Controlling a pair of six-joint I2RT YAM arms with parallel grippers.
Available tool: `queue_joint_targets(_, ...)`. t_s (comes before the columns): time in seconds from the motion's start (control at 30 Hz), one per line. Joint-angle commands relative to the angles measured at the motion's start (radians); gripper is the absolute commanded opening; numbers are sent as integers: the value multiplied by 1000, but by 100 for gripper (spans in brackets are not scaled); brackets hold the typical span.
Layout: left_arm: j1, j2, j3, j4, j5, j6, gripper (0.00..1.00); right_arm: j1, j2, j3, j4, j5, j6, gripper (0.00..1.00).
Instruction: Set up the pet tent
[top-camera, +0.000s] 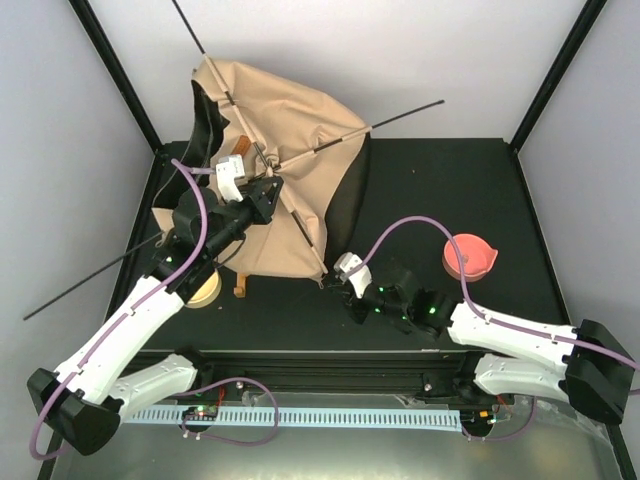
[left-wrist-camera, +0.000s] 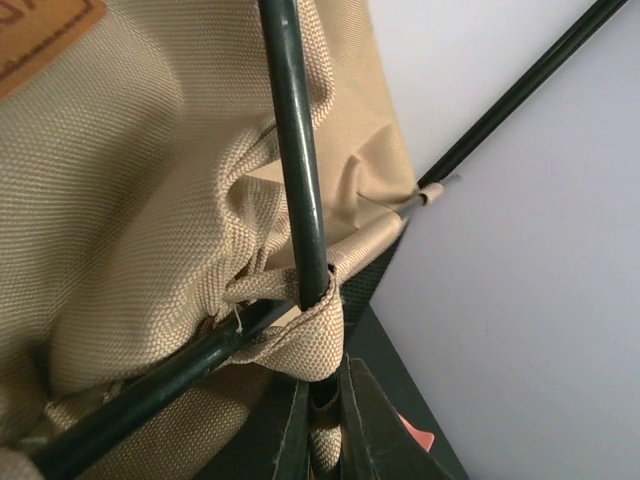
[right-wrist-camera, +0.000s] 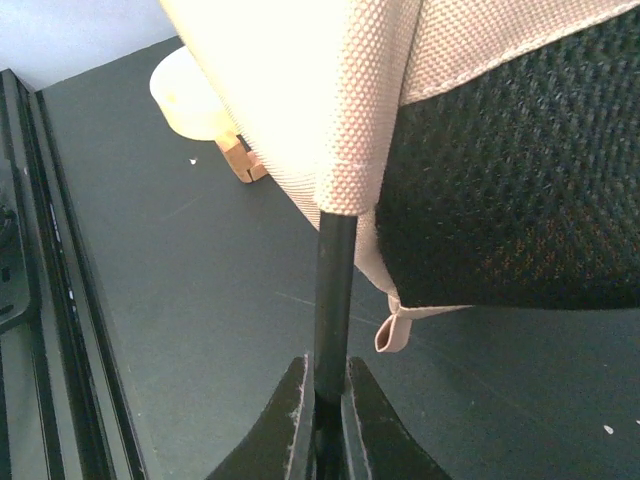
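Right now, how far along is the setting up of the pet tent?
Done: poles are threaded through the pet tent and cross. In hand: left gripper pinches one pole at the crossing, right gripper a pole's lower end. Left: the tent sags, not standing.

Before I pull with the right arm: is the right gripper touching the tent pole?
Touching. In the right wrist view the right gripper pinches the black tent pole, with no gap at either finger.

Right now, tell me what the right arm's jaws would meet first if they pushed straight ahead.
Probably the tent's tan fabric hem, where the pole held in the jaws slips into it. The black lining sits just beside; depth is hard to judge.
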Motion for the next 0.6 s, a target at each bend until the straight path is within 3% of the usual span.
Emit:
queue_joint_targets(0.0,-4,-16,5,21,11,34,1,5,-12,34,102,4,-29,9)
queue_joint_targets(0.2,-5,-47,45,-3,-13,58,2,5,-145,-114,210,0,27,33)
queue_joint_targets(0.57,-4,-58,98,-11,20,74,2,5,-256,-181,71,-13,88,39)
